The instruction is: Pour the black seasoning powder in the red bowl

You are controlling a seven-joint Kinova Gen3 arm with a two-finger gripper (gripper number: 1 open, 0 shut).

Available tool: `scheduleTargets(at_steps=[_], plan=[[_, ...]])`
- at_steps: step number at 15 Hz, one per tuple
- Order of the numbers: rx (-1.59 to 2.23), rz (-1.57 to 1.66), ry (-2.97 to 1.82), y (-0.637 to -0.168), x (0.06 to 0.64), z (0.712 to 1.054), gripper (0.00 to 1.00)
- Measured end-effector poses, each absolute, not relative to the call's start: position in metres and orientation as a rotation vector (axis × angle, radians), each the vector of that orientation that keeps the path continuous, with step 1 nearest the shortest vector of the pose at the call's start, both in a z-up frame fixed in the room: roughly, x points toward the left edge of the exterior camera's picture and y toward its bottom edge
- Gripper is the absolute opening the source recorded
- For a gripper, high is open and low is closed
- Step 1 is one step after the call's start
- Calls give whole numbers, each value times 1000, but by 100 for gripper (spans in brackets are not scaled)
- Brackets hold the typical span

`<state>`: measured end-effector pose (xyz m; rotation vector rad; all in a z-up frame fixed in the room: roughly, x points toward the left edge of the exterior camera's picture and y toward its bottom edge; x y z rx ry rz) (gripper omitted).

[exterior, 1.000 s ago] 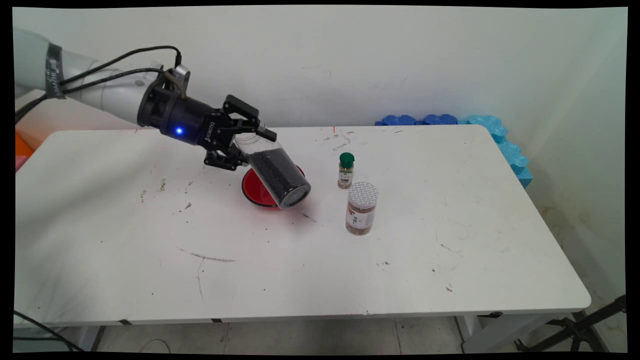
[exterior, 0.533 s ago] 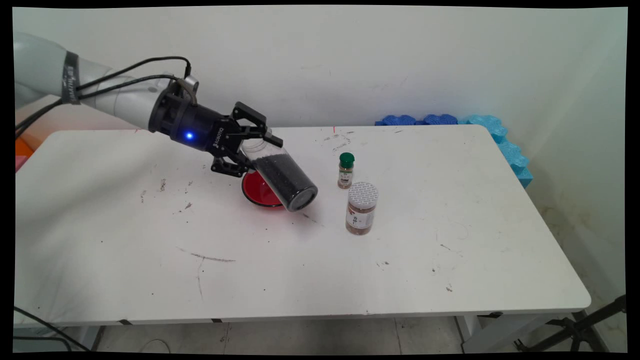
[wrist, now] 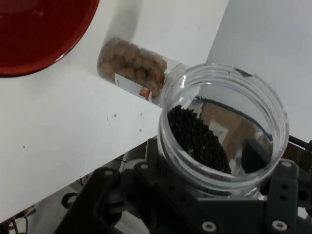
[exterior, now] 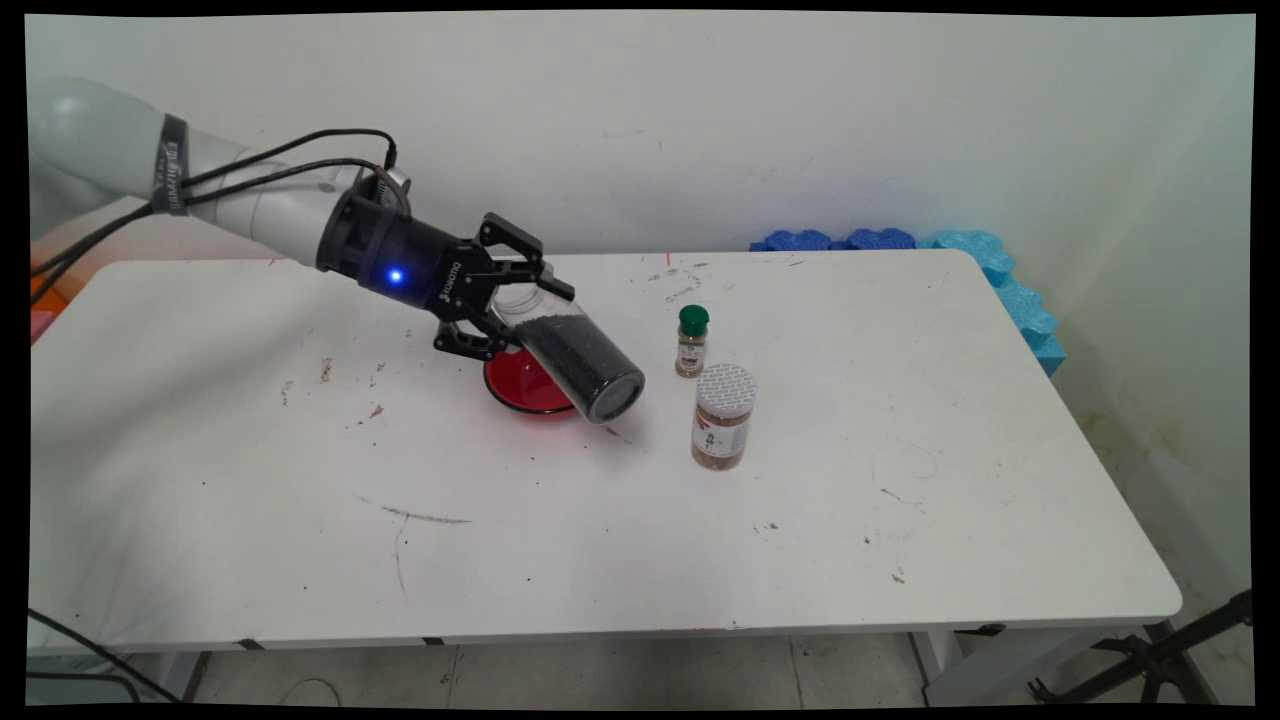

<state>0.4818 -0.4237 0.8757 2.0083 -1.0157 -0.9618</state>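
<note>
The gripper (exterior: 520,300) is clamped round the neck of a clear jar (exterior: 578,347) of black grains, slanted base-down above the red bowl's (exterior: 520,385) right rim, so it wants a firm, steady hold clear of the brown-filled jar (exterior: 722,415).

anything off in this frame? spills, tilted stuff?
The clear jar of dark grains is held tilted in the gripper above the red bowl, lidless in the hand view, with its mouth toward the gripper. No grains seem to be falling. The two spice jars stand upright. The table has dark smudges.
</note>
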Motion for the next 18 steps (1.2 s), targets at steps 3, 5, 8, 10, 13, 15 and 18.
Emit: scheduleTargets(at_steps=[3,5,8,10,13,15,18], plan=[[2031,-997,-983,-429,481,870,0],[2041,-1014,-966,-432,480,868,0],[2056,-1039,-934,-436,481,864,0],[2065,-1053,-916,-439,481,862,0],[2081,-1078,-884,-443,482,858,0],[2091,-1098,-860,-445,482,856,0],[2107,-1127,-820,-448,482,854,0]])
